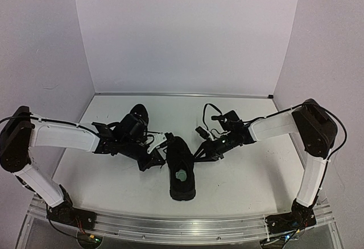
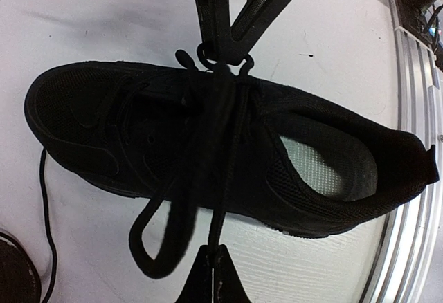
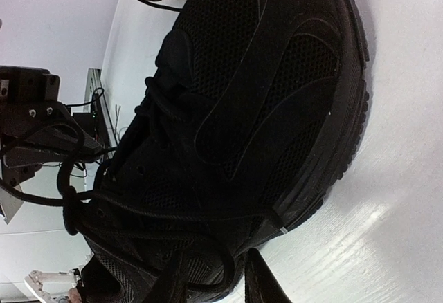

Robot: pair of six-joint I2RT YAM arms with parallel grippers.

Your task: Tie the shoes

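A black low-top shoe (image 1: 181,161) sat upright on its sole in the middle of the white surface (image 1: 244,186), between your two arms. Its heel faced the arm bases and its toe faced the far wall. A pale patch (image 1: 182,176) showed inside its opening.

Your left tool (image 1: 163,148) reached in from the left, close against the shoe's laced part. In the left wrist view the shoe (image 2: 104,130) lay across the picture, toe to the left, with the pale patch (image 2: 315,168) to the right. At the bottom edge your left tool (image 2: 211,268) was clenched, its fingers pressed together on a thin black lace (image 2: 216,237) that ran down from the tangle over the tongue. Just beside it, a loose loop (image 2: 156,248) of lace hung over the shoe's side onto the surface (image 2: 104,12).

Your right tool (image 1: 199,153) came in from the right and met the shoe on the opposite side. Seen from the left wrist, its tips (image 2: 225,48) touched the laces at the shoe's far edge. In the right wrist view the shoe (image 3: 277,95) filled the picture, and your right tool (image 3: 214,282) showed two fingers somewhat apart with lace strands crossing between them. I cannot tell whether it was gripping them or had let go.

A second black shape (image 1: 138,114), apparently the other shoe, lay farther back on the left, partly hidden behind your left arm.
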